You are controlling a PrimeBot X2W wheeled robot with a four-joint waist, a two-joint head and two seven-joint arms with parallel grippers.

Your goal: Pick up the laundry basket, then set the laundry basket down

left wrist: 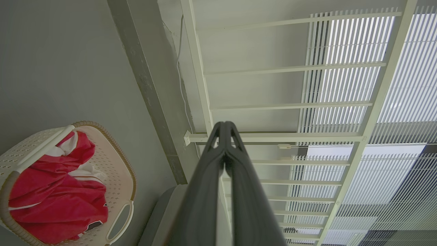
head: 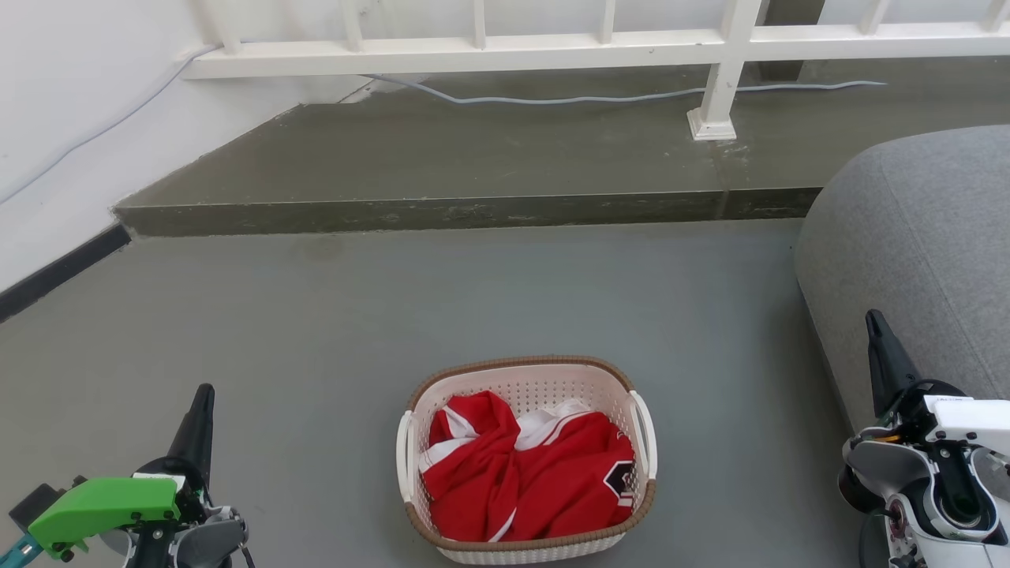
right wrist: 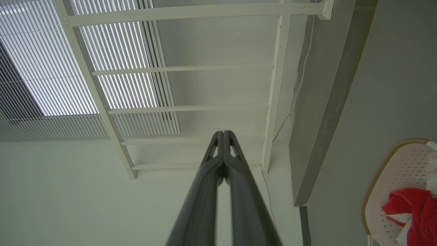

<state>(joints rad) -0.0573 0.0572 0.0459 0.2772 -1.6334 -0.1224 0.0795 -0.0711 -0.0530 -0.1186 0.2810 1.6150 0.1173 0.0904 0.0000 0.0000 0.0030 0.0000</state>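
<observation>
One laundry basket (head: 521, 363) set on grey floor (head: 316, 315), between two grippers, touched by neither. One red-and-white garment (head: 544, 481) held inside. Two white loop handles (head: 405, 457) counted, one per side. Left gripper (head: 205, 392): two fingers pressed together, nothing grasped. Right gripper (head: 873, 317): likewise clenched empty, beside grey cushion (head: 907, 237).

Lighting: soft daylight is coming through blinds (left wrist: 344, 85), glaring white, upper right of left wrist view. Shadows: lying faint. Focus: left gripper (left wrist: 225, 126) is blurring toward bottom edge.

Grey floor (head: 394, 315), raised concrete step (head: 473, 158) under a white railing (head: 552, 47), grey sofa (head: 923, 252) at right.
</observation>
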